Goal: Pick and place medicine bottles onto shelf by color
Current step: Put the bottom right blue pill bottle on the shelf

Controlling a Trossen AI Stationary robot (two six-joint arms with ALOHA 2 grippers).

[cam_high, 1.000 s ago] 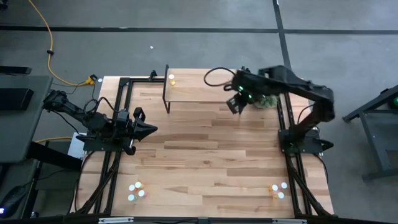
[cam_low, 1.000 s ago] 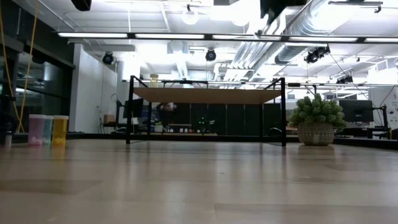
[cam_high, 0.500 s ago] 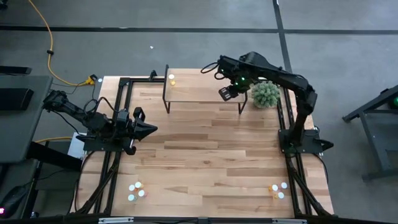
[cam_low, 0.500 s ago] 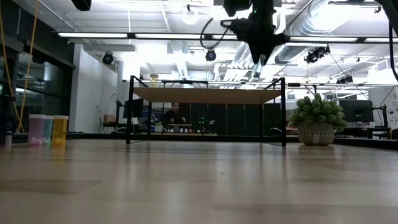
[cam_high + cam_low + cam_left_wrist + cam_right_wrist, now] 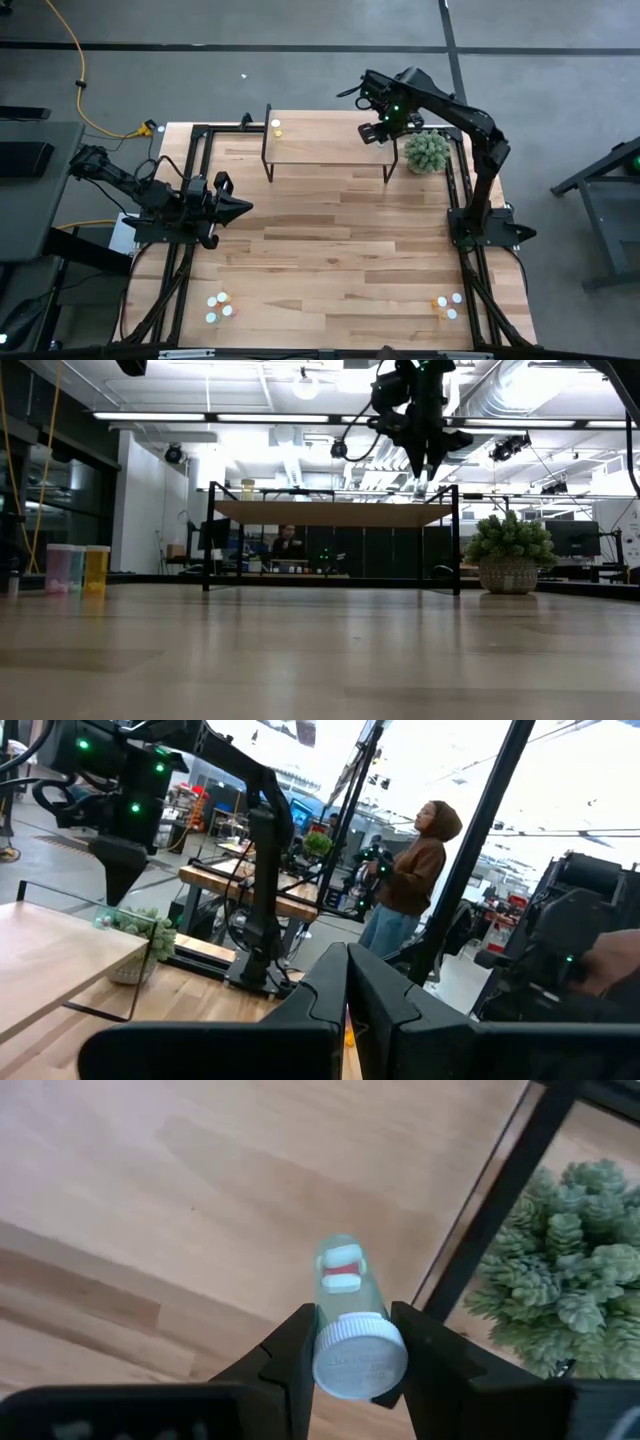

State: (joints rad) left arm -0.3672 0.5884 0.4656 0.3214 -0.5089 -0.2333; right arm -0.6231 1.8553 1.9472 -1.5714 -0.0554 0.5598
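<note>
My right gripper (image 5: 378,135) is over the right end of the shelf (image 5: 325,150), shut on a pale teal bottle (image 5: 340,1305) with a white cap. The gripper also shows in the low view (image 5: 424,472), above the shelf top (image 5: 330,512). A yellow bottle (image 5: 276,127) stands on its base at the shelf's far left corner. Small groups of bottles stand near the front left (image 5: 219,306) and the front right (image 5: 447,305). My left gripper (image 5: 245,208) waits shut and empty at the table's left. My right gripper pinches the teal bottle between its two fingers, at the white cap and the top of the body (image 5: 325,1350). The fingers point down from above. The bottle hangs upright below them, cap up, close over the shelf's wood top; whether its base touches, I cannot tell.
A fuzzy green plant ball (image 5: 427,150) in a pot stands right beside the shelf's right end; it also shows in the low view (image 5: 510,550). Black frame rails run along the table's left and right edges. A person (image 5: 405,880) stands beyond the table.
My right gripper has carried the teal bottle from in front of the shelf's right end toward the table's far edge. It now stands over the shelf's right end and has come down toward the shelf top.
</note>
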